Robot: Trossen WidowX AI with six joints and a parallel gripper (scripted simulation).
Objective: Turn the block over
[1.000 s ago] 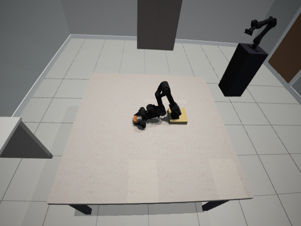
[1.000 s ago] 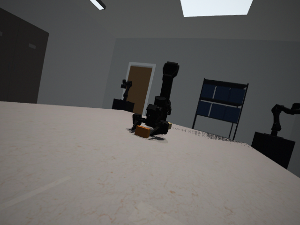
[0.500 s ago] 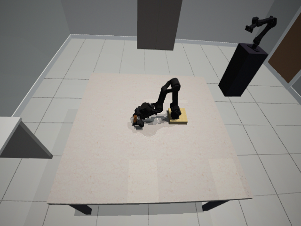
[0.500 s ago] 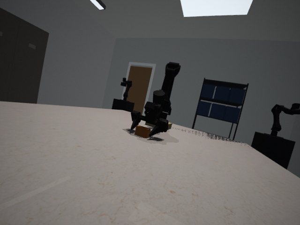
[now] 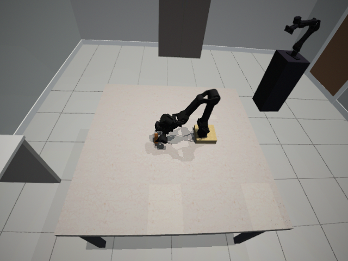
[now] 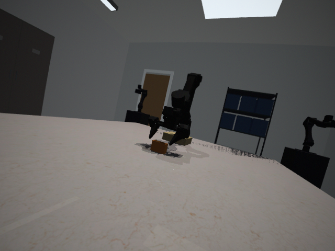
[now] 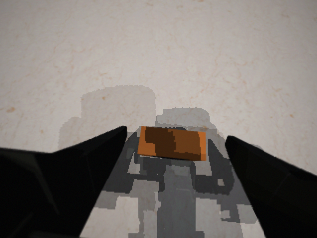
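The orange block (image 5: 155,137) (image 6: 158,147) (image 7: 193,144) rests on the table (image 5: 112,179) (image 6: 108,200) (image 7: 223,50), longer than it is wide when seen from above. Its upper face shows plain orange with a dark shadow across it in the wrist view. The marked side cannot be made out in any view. My gripper (image 5: 159,134) (image 6: 160,140) (image 7: 175,135) is open and empty, pointing down just above the block. In the wrist view its two fingers stand wide to the left and right of the block, with a gap on each side.
The arm stands on a yellow base block (image 5: 210,133) (image 6: 186,141) at the right in the top view. The arm's shadow falls around the orange block. Another black arm on a dark pedestal (image 5: 280,81) stands beyond the table, on the floor.
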